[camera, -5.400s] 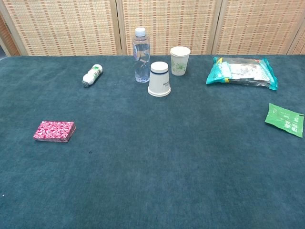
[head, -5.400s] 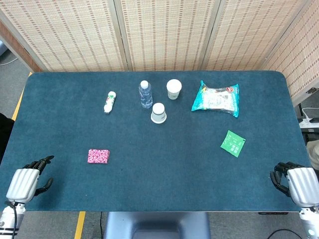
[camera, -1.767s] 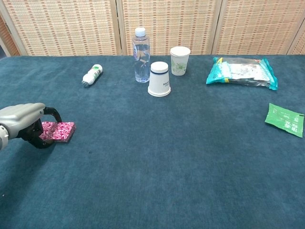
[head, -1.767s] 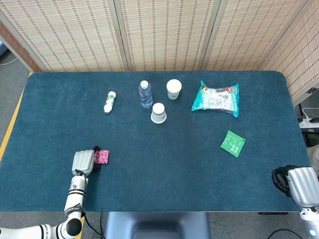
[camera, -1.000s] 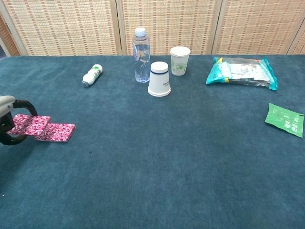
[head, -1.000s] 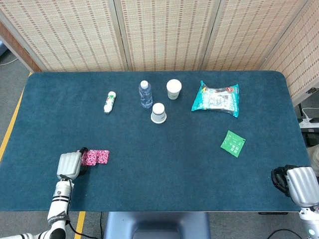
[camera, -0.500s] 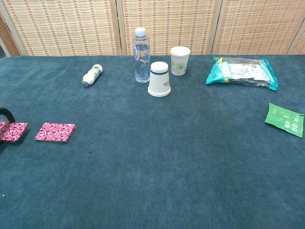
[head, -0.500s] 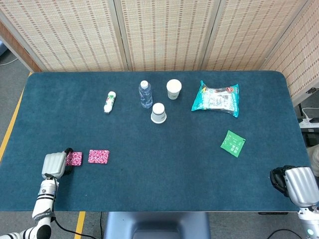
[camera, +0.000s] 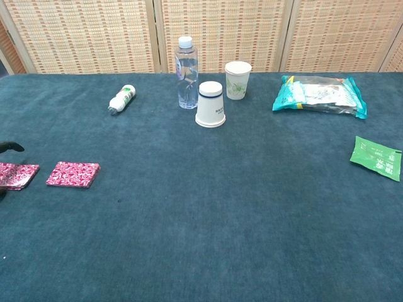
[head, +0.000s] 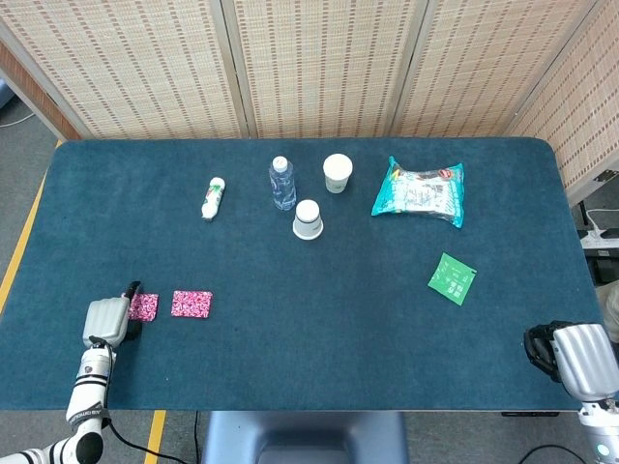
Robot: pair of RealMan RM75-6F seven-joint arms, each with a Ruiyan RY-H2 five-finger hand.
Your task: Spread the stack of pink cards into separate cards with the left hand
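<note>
A: Item: pink cards [head: 191, 304], two piles lying apart near the table's [head: 319, 358] front-left edge.
B: Handling?
A: Likely light, thin, slippery; press flat on top and slide.
B: Left hand [head: 106, 320]?
A: Beside the left pile [camera: 17, 175]; finger state unclear. Right hand [head: 569, 356] unclear too.

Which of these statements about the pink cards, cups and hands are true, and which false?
1. The pink cards lie in two separate groups. True.
2. The left hand is beside the left group. True.
3. Both paper cups stand upright. False: the nearer cup is upside down; the far cup stands open-side up.
4. The small white bottle stands upright. False: it lies on its side.
5. The right hand rests on the green packet. False: it is well apart.
</note>
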